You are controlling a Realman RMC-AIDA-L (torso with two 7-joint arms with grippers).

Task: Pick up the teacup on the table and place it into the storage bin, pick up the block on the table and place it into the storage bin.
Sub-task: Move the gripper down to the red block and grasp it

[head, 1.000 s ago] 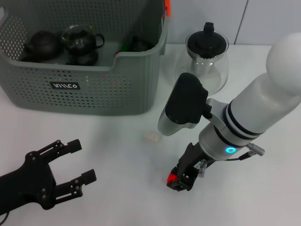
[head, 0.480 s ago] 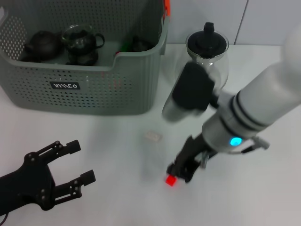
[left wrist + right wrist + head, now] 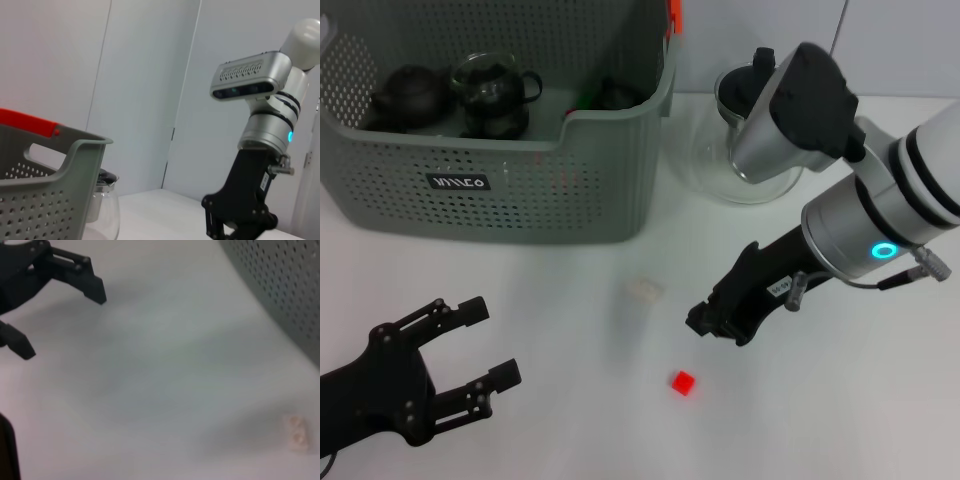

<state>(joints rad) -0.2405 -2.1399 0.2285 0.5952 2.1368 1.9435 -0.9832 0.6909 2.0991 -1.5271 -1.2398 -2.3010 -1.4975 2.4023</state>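
Observation:
The storage bin (image 3: pixel 457 183) stands at the back left, and its wall (image 3: pixel 45 205) also fills part of the left wrist view. A glass teacup (image 3: pixel 492 82) with a dark handle sits inside it among dark teapots. A small red block (image 3: pixel 683 381) lies free on the white table in front. My right gripper (image 3: pixel 716 324) hangs above the table, just behind and to the right of the block, apart from it and holding nothing. It also shows in the left wrist view (image 3: pixel 237 231). My left gripper (image 3: pixel 490 340) rests open at the front left, also seen in the right wrist view (image 3: pixel 57 320).
A flat cream brick (image 3: pixel 644 290) lies between the bin and the red block and also shows in the right wrist view (image 3: pixel 298 434). A clear glass teapot (image 3: pixel 760 140) with a black lid stands right of the bin, partly behind my right arm. The bin's rim carries an orange-red handle piece (image 3: pixel 673 18).
My right gripper has lifted off the red block and swung back and to the right. The block stays on the table. The left arm has not moved.

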